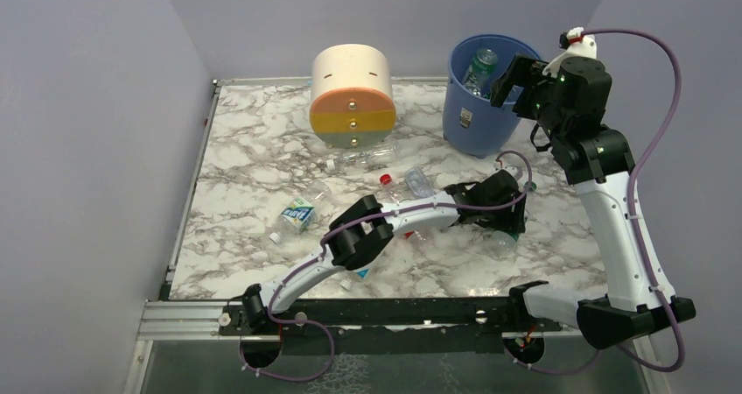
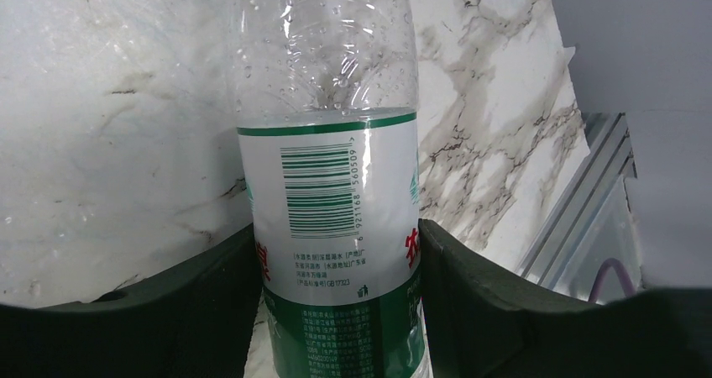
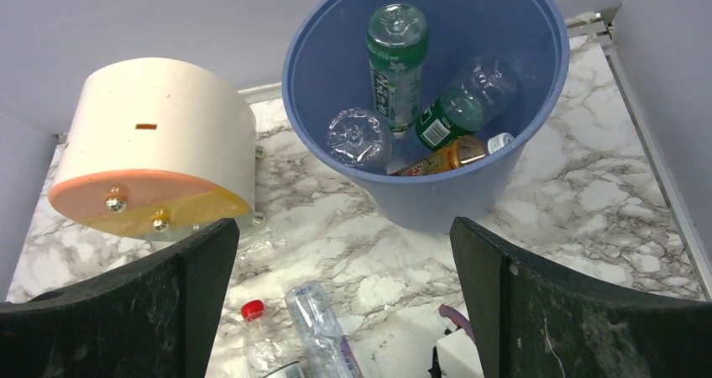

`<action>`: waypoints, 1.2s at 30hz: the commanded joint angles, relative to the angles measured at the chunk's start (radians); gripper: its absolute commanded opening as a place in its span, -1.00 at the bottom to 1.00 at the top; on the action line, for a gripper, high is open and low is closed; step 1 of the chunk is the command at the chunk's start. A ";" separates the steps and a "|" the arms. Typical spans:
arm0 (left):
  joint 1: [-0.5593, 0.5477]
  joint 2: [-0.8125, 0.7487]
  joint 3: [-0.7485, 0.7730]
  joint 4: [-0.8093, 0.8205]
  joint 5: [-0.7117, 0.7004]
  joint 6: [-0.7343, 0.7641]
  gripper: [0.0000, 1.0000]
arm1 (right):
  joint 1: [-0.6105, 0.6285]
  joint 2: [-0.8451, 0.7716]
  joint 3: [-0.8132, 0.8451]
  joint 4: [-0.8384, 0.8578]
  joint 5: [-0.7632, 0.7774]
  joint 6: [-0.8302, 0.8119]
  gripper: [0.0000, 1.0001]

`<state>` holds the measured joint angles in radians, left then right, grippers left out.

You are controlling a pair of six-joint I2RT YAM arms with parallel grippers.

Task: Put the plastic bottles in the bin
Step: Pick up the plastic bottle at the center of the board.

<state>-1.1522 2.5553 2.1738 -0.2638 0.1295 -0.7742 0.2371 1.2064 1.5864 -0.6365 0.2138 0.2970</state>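
Note:
My left gripper (image 1: 500, 212) is shut on a clear bottle with a white and green label (image 2: 327, 185), low over the right middle of the table; its fingers (image 2: 470, 286) press on both sides of the label. My right gripper (image 1: 516, 83) is open and empty, up above the blue bin (image 1: 481, 127). The bin (image 3: 453, 202) holds several bottles, among them a green-labelled one (image 3: 395, 59) and a clear one (image 3: 357, 139). More bottles lie on the table: a blue-and-green-labelled one (image 1: 296, 214), a clear one (image 1: 363, 158), a red-capped one (image 1: 389, 184) and another (image 1: 418, 182).
The cream-and-orange round drawer unit (image 1: 353, 96) stands at the back centre, left of the bin; it also shows in the right wrist view (image 3: 151, 143). Grey walls close in the table at the back and on both sides. A metal rail (image 1: 350, 311) runs along the near edge.

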 commanded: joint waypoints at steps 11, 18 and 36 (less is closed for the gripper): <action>0.019 -0.180 -0.254 0.115 0.038 -0.005 0.26 | 0.002 -0.021 -0.002 0.026 -0.038 0.008 0.99; 0.049 -0.366 -0.445 0.193 0.042 0.015 0.26 | 0.002 -0.016 -0.013 0.033 -0.058 0.016 0.99; 0.052 -0.831 -0.902 0.237 -0.021 0.110 0.27 | 0.002 0.011 0.016 0.010 -0.139 0.036 0.99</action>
<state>-1.0950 1.8671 1.4002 -0.0494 0.1570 -0.7078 0.2371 1.2057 1.5742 -0.6308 0.1295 0.3225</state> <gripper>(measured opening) 0.636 0.995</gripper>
